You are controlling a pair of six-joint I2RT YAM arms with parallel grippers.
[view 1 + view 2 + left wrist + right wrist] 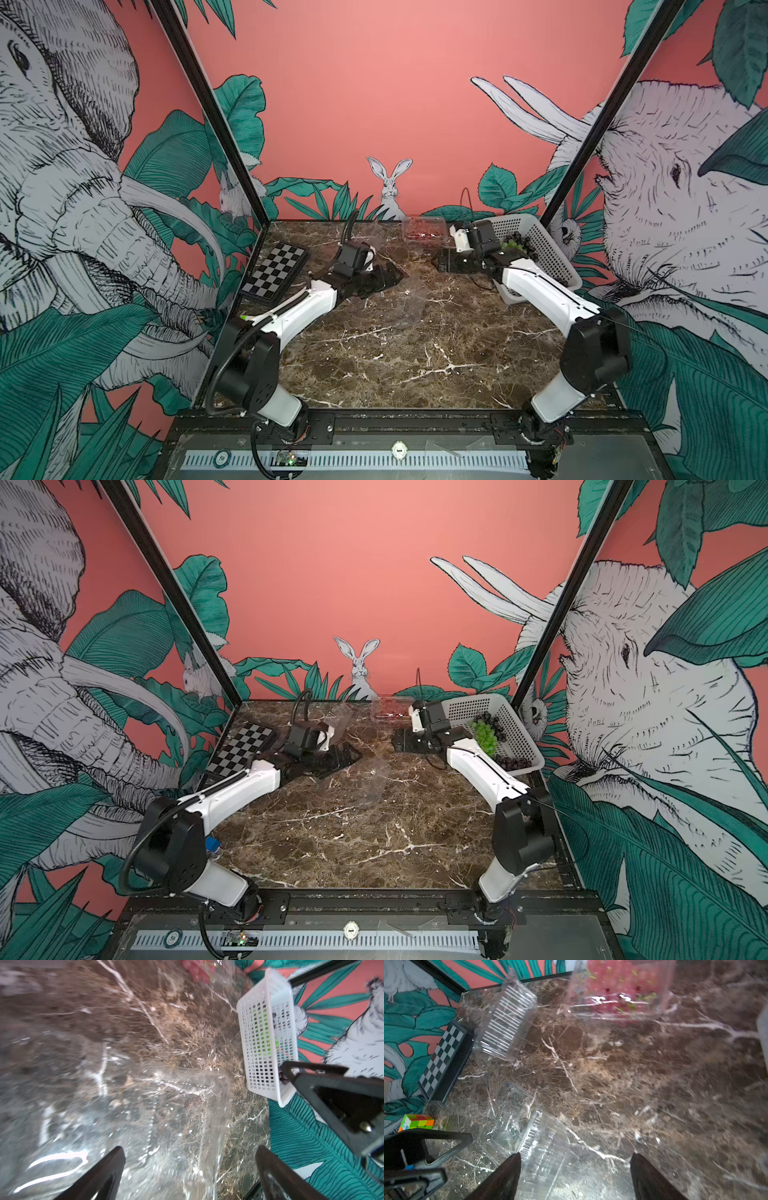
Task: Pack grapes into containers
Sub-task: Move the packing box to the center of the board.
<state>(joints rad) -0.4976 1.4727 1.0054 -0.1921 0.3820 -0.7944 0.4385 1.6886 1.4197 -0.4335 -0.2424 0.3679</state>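
Red grapes (616, 987) fill a clear container (424, 229) at the back of the table. Green grapes (485, 735) and dark grapes (513, 763) lie in the white basket (519, 733) at the right. An empty clear container (525, 1132) lies opened flat mid-table, and another clear container (506, 1022) sits near the back. My left gripper (190, 1155) hovers open over the flat container (166, 1105), holding nothing. My right gripper (576, 1157) is open over bare marble beside that container, high between the basket and the red-grape box (392, 712).
A black-and-white checkerboard (276, 270) lies at the left wall. A colour cube (417, 1122) sits near it by the left edge. The two grippers (386, 276) (442, 262) face each other closely mid-table. The basket's side (266, 1039) stands close to the right gripper.
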